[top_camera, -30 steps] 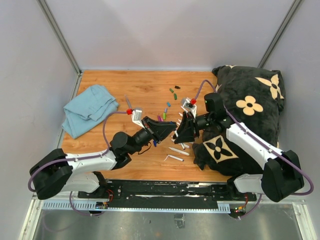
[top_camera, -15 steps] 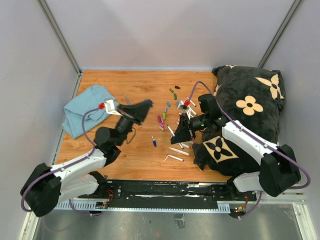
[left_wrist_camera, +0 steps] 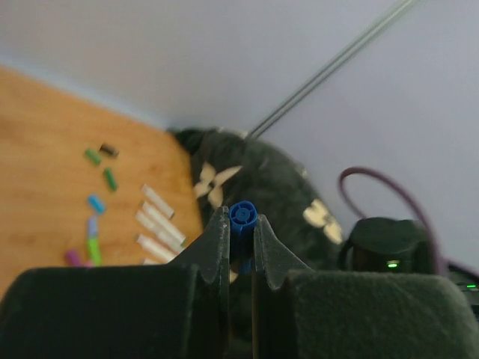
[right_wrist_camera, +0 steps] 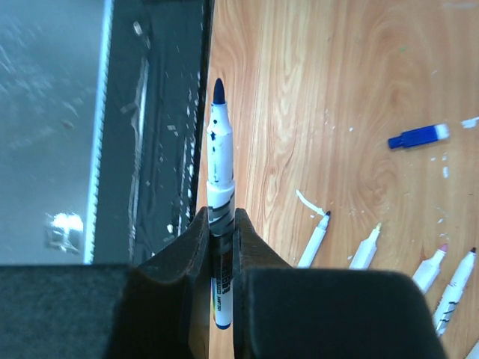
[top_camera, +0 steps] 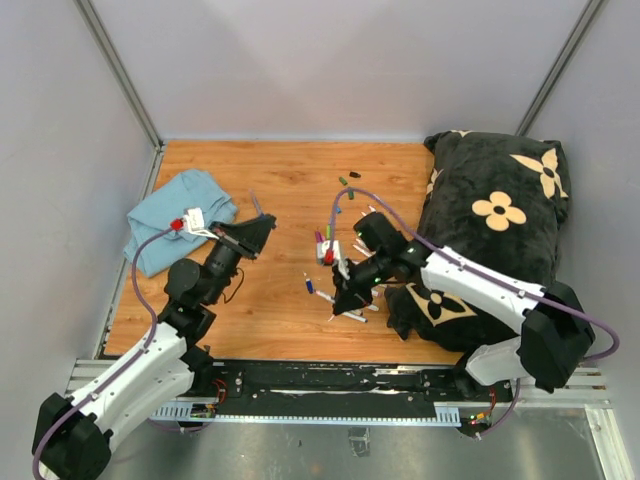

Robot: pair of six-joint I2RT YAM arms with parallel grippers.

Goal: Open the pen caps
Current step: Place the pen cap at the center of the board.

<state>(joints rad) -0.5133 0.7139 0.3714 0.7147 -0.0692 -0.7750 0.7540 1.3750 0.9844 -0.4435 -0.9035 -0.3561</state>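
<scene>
Left pincer (left_wrist_camera: 239,219) clamped on blue cap (left_wrist_camera: 242,214), held above table (right_wrist_camera: 337,75). Right pincer (right_wrist_camera: 221,218) clamped on uncapped blue-tipped pen (right_wrist_camera: 218,142). Loose caps (left_wrist_camera: 110,178) and bare pens (right_wrist_camera: 314,239) lie on table. Most look opened; blue stub (right_wrist_camera: 418,136) maybe capped.

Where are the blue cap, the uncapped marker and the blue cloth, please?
blue cap (left_wrist_camera: 242,217): left wrist view, on its round end face.
uncapped marker (right_wrist_camera: 218,161): right wrist view, on the white barrel below the tip.
blue cloth (top_camera: 175,195): top external view, on the middle of the fabric.
</scene>
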